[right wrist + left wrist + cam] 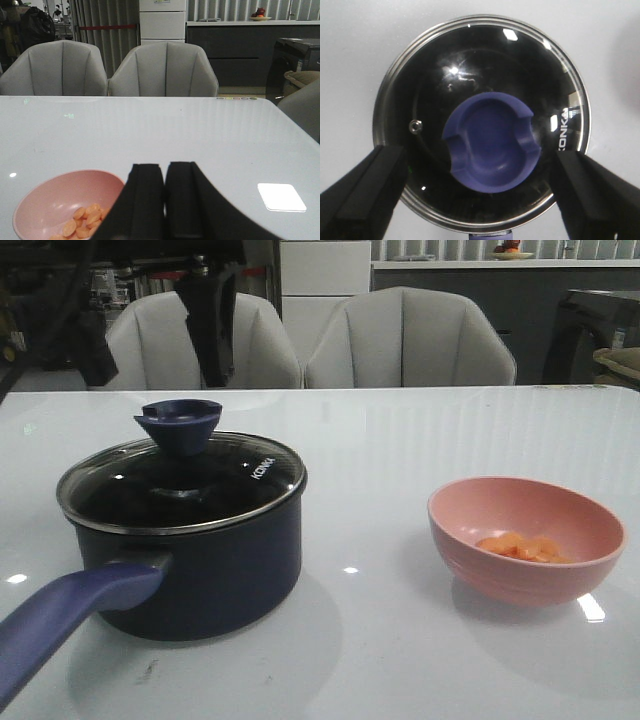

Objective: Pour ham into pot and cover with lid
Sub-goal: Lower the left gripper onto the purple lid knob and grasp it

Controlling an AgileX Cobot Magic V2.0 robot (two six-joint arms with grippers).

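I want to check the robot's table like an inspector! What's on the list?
Surface: white glossy table, with light reflections.
Pot: on the table's left side, handle pointing toward the camera.
Lid: sitting on the pot, closed.
Ham: in the pink bowl on the right, not yet poured.
Clutter: nothing seen.
Left gripper: open, above the lid, fingers either side of the blue knob, not touching it.
Right gripper: shut, empty, beside the bowl.
Cables: black, hanging beside the left arm.
Surroundings: two grey chairs behind the table, dark cabinets beyond.
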